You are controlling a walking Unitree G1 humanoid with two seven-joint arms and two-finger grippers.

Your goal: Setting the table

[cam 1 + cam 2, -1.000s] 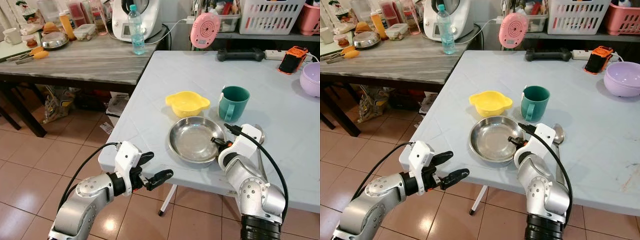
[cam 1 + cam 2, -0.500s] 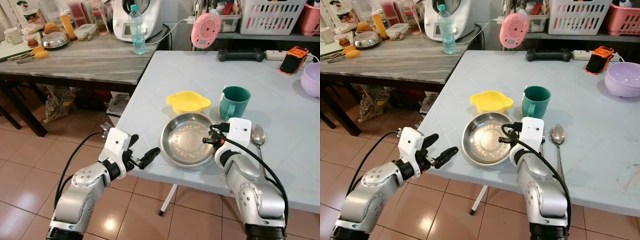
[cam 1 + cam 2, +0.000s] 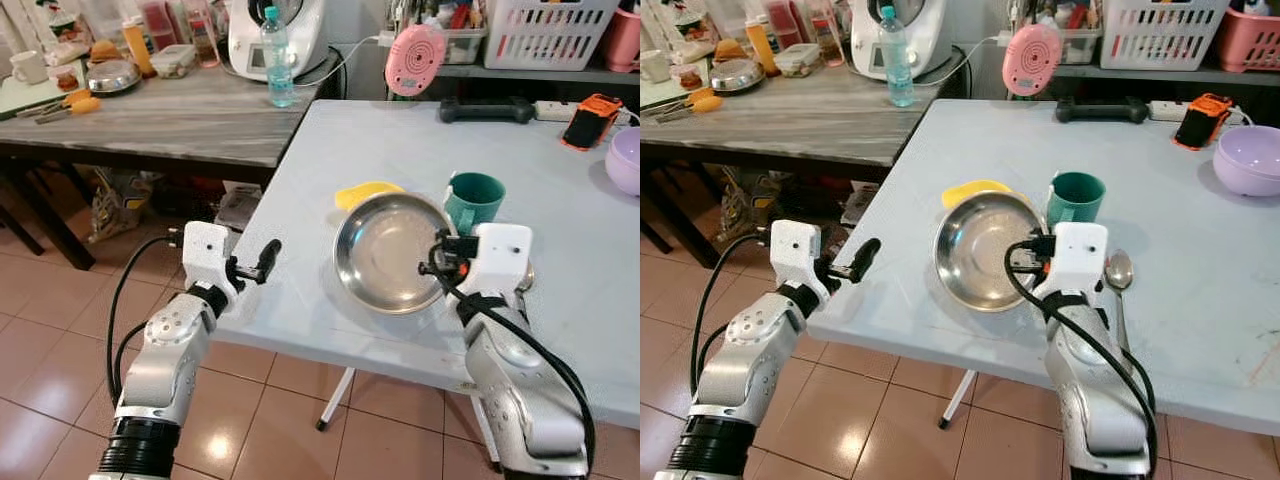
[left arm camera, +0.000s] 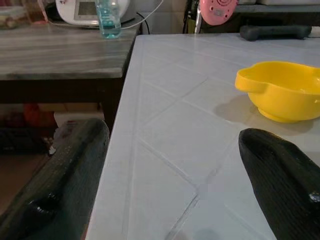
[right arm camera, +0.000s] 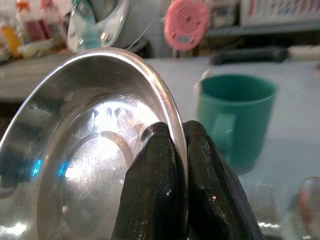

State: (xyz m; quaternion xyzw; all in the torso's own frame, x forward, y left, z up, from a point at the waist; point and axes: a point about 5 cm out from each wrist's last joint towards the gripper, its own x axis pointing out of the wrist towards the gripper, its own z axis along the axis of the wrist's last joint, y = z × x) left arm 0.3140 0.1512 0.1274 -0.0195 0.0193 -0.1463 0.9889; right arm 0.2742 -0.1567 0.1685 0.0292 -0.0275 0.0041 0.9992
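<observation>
Steel plate (image 3: 388,251), tilted up off the pale tabletop (image 3: 330,160), rim pinched between the pressed-together fingers (image 5: 155,185) of the right tool (image 3: 437,268) at the plate's 3 o'clock edge. Yellow bowl (image 4: 282,90) at 11 o'clock of the plate and partly hidden behind it, green mug (image 3: 472,201) at 1 o'clock, spoon (image 3: 1119,272) lying at 3 o'clock beyond the right wrist. Left tool (image 3: 262,263) spread wide, empty, at the tabletop's near-left edge, 9 o'clock of the plate.

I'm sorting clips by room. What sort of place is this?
Most likely a home kitchen or dining area: a food processor and water bottle on a marble-topped side table, plus dishes on a tiled-floor dining table.
</observation>
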